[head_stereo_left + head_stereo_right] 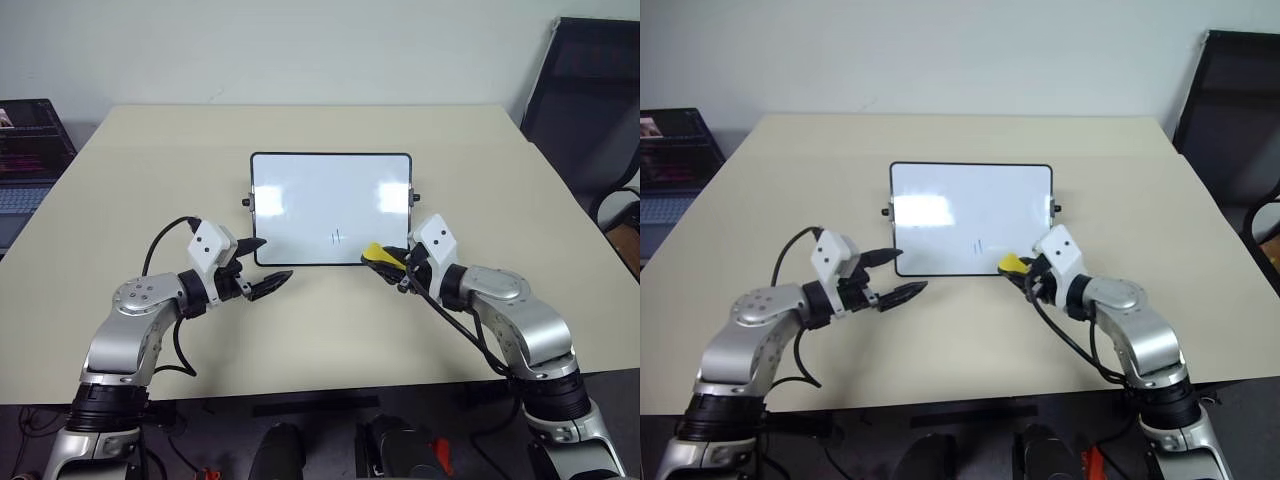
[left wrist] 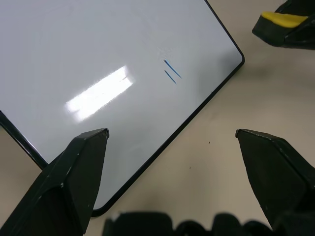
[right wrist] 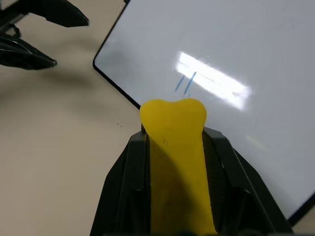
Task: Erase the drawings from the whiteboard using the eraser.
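Clearly the coming stroke turns on how the last drawings lie from the eraser — two short thin strokes low on the whiteboard, near its near edge, at about ten o'clock from the eraser's tip in the head views. The right gripper is clenched on the yellow eraser, whose long axis runs out along the fingers toward the board, so its free end sits just at the board's near frame. In the right wrist view the marks stand just past that tip, apart from it and not touching. The rest of the board looks clean apart from glare.

The left gripper hovers at the board's near left corner, at about eight o'clock from the marks, with its fingers spread wide and nothing between them. The right arm is nearer and carries the tool — I judge a short push forward and slightly leftward would bring the eraser onto the strokes.
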